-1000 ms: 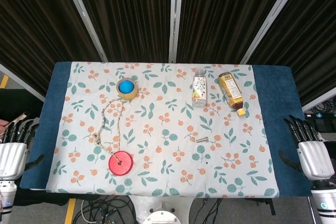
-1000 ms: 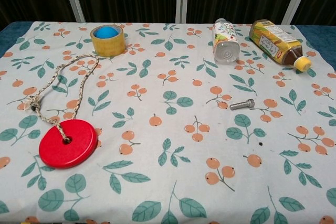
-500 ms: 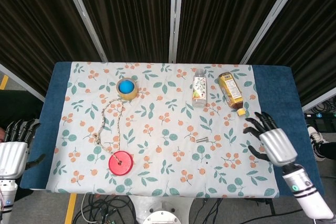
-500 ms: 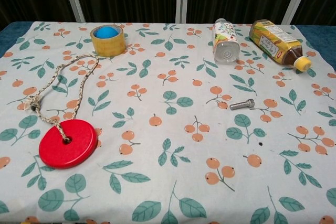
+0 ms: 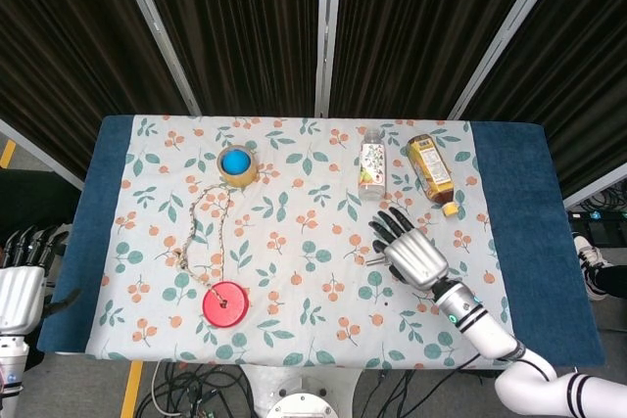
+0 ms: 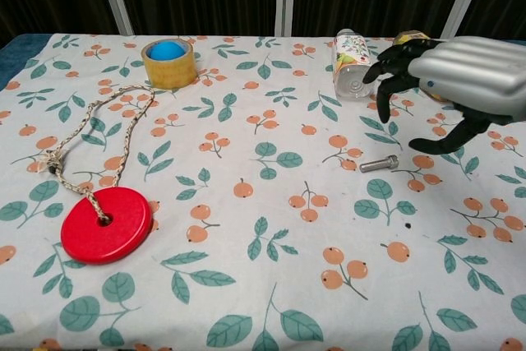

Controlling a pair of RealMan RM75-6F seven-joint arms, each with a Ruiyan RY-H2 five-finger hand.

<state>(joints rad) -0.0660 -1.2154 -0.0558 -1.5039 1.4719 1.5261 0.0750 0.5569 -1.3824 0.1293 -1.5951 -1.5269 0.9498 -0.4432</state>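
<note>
Swung in from the table's right edge since a second ago: right hand (image 5: 415, 255), now hanging over the floral tablecloth (image 5: 294, 242) above the small silver metal bolt (image 6: 379, 164). Fingers spread and lightly curled, holding nothing. Left hand (image 5: 20, 281) parked off the near left corner, empty as far as can be told, cut off by the frame edge in the head view and absent from the chest view.

Lies just below and slightly to the near left of the right fingertips (image 6: 386, 80), that bolt, apart from them, long axis running left to right across the cloth. Far closer to the right hand than to the left.

Beyond the fingers, far side: clear plastic bottle with a printed label (image 6: 353, 63) on its side, base toward the near edge. Amber plastic bottle with a yellow cap mostly hidden behind the hand in the chest view, plain in the head view (image 5: 431, 168). Bolt partly covered by the hand from above, hard to make out there.
</note>
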